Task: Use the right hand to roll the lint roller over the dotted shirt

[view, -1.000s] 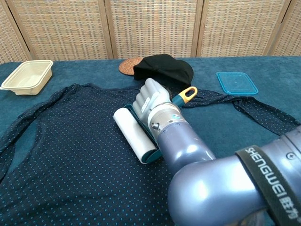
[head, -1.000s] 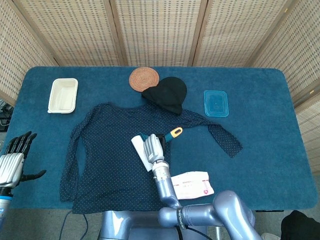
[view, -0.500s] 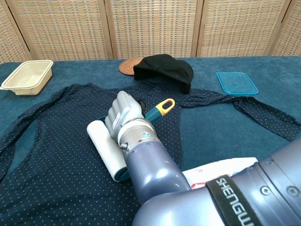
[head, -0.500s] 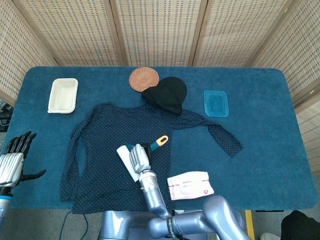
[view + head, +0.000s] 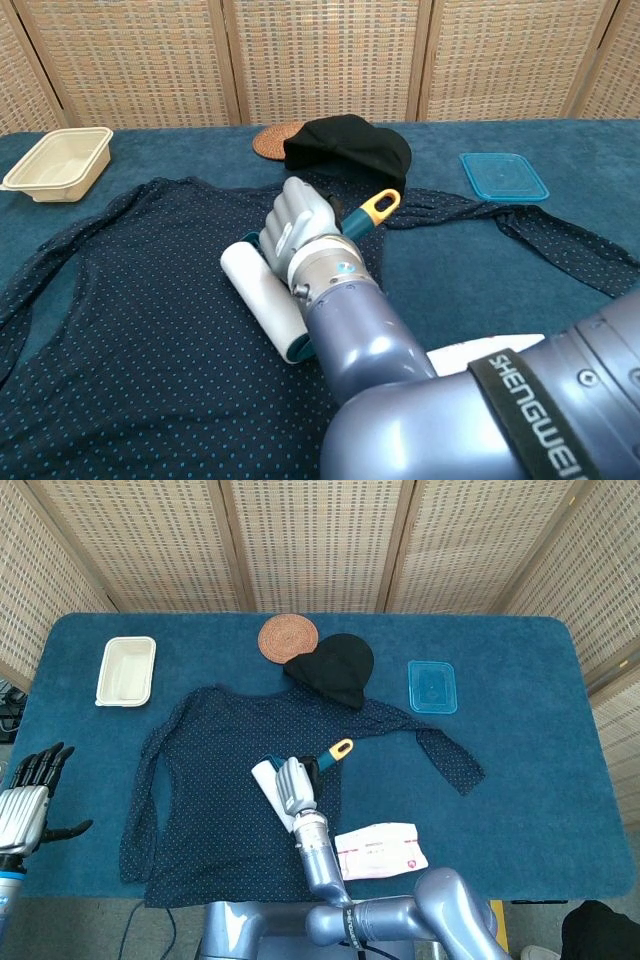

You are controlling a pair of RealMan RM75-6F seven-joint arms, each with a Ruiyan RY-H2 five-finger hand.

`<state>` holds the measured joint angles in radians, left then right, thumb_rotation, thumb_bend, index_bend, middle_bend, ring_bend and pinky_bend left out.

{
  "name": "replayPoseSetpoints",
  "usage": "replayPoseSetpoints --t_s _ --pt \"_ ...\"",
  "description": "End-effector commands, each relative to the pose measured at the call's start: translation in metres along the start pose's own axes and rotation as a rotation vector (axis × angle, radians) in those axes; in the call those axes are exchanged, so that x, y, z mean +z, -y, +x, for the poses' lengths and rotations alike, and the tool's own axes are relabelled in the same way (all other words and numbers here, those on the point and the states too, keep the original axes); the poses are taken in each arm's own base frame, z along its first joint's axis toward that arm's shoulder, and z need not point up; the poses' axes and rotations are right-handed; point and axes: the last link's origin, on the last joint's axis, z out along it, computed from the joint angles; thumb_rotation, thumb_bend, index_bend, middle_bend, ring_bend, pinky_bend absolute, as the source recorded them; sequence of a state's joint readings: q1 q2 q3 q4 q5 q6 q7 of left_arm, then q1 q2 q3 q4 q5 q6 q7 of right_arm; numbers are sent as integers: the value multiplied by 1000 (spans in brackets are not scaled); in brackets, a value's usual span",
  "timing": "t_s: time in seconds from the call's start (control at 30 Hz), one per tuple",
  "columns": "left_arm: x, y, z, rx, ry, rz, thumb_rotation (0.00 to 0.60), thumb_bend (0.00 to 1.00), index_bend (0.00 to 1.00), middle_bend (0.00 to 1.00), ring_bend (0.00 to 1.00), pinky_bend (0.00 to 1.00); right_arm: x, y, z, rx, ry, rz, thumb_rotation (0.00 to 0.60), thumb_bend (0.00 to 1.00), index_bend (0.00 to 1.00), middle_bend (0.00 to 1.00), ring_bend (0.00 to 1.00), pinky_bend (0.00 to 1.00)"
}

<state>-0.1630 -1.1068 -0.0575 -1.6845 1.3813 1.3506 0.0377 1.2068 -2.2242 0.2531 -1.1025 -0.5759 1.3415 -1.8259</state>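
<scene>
The dotted shirt point(image 5: 215, 780) point(image 5: 130, 300) lies flat on the blue table, navy with small light dots. My right hand point(image 5: 293, 780) point(image 5: 295, 230) grips the lint roller's teal handle, whose yellow loop end point(image 5: 342, 747) point(image 5: 381, 204) points back right. The white roll point(image 5: 270, 790) point(image 5: 262, 298) rests on the shirt's middle, just left of the hand. My left hand point(image 5: 28, 798) hangs off the table's left edge with fingers spread and nothing in it; the chest view does not show it.
A black hat point(image 5: 335, 668) point(image 5: 348, 144) lies on the shirt's shoulder, beside a round woven coaster point(image 5: 288, 637). A cream tray point(image 5: 126, 670) point(image 5: 58, 161) sits back left, a blue lid point(image 5: 432, 686) point(image 5: 503, 176) back right. A wipes packet point(image 5: 380, 849) lies near the front edge.
The right hand and roller swung left over the shirt, then came partway back to the right. The left hand has not moved.
</scene>
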Motion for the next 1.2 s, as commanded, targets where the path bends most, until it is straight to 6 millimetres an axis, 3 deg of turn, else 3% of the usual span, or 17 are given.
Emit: replayPoseSetpoints --t_s 0.03,0.3,0.37,0.4,0.47,0.53,0.6,0.83,0.97,1.1,1.13,1.2 --pt "0 -1 -1 3 0 -2 600 0 0 0 0 0 8 -18 -24 -11 49 -48 600 905 721 1000 1000 1000" --pt "-2 -4 -2 12 -1 -9 600 0 0 0 0 0 18 -50 -61 11 132 -122 600 897 711 1000 1000 1000" --pt "-3 -5 -2 14 -1 -12 600 0 0 0 0 0 18 -55 -66 30 135 -128 600 855 670 1000 1000 1000" --pt "-3 -5 -3 15 -1 -12 600 0 0 0 0 0 18 -57 -67 39 135 -129 600 765 593 1000 1000 1000" --pt "-3 -5 -3 15 -1 -14 600 0 0 0 0 0 17 -60 -69 61 136 -129 600 402 298 1000 1000 1000" --pt "-4 -6 -3 16 0 -16 600 0 0 0 0 0 16 -63 -71 95 135 -131 600 112 78 1000 1000 1000" --pt "-4 -6 -3 16 1 -17 600 0 0 0 0 0 14 -68 -72 130 127 -131 600 7 4 1000 1000 1000" --pt "-6 -7 -2 10 -4 -26 600 0 0 0 0 0 2 -106 -82 313 -26 -136 600 0 0 1000 1000 1000" --pt "-11 -10 1 0 -14 -48 600 0 0 0 0 0 -14 -152 -111 474 -176 -159 600 0 0 968 1000 1000" --pt "-17 -14 4 -5 -24 -78 600 0 0 0 0 0 -39 -189 -145 600 -265 -172 600 0 0 843 962 997" --pt "-18 -15 4 -6 -25 -87 600 0 0 0 0 0 -46 -198 -154 625 -281 -171 600 0 0 783 906 954" --pt "-22 -17 4 -7 -24 -103 600 0 0 0 0 0 -63 -214 -171 670 -305 -161 600 0 0 624 730 756"
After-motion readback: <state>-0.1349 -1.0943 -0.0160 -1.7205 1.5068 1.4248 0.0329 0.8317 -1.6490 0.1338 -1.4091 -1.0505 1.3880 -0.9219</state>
